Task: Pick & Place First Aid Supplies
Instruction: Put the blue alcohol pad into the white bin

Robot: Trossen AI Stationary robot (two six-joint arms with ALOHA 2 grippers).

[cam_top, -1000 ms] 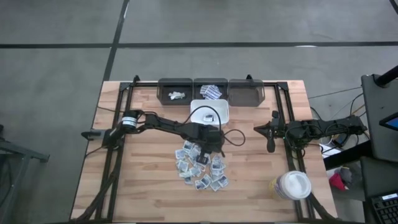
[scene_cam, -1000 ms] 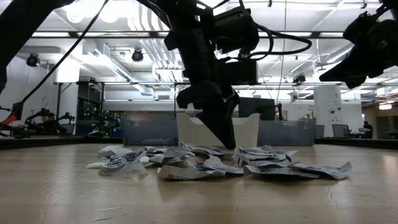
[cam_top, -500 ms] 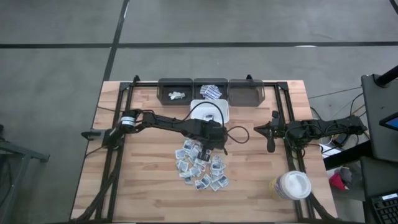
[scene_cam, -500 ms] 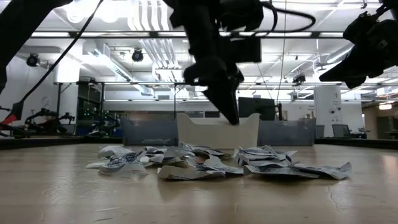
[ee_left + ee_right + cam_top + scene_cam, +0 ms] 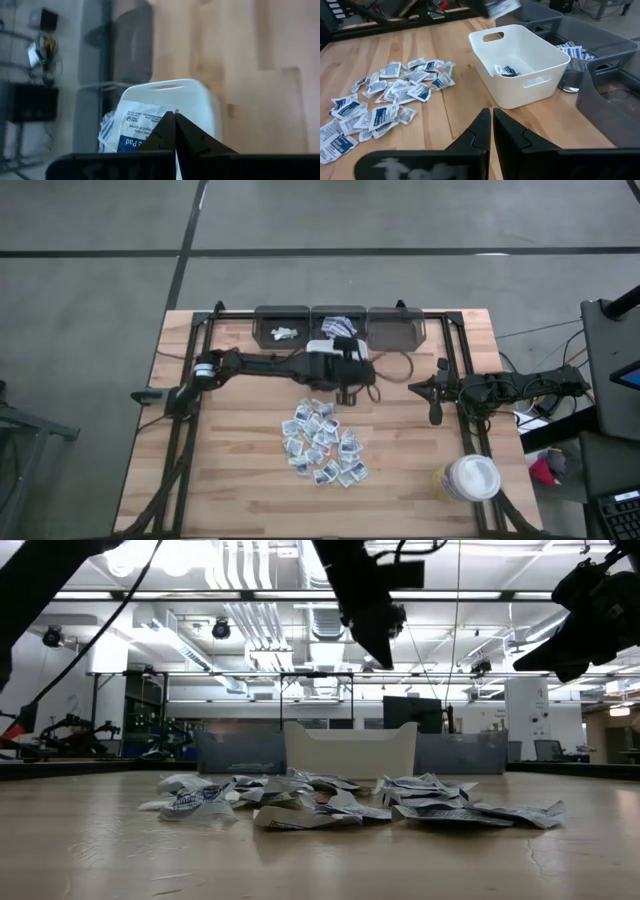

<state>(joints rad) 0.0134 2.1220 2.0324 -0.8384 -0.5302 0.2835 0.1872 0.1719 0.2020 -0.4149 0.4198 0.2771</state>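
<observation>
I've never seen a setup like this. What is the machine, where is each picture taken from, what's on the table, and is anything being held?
Two dark robot arms work at a wooden table. One picture looks straight down, one looks level across the tabletop, and one comes from each arm's wrist.

A pile of sachets lies mid-table. Behind it stand a white bin with one sachet already inside, and three dark bins along the far edge. A lidded tub sits at the near right corner.

The left tool is above the white bin; its wrist view shows it shut on a sachet. The right tool waits shut, to the right, holding nothing.
</observation>
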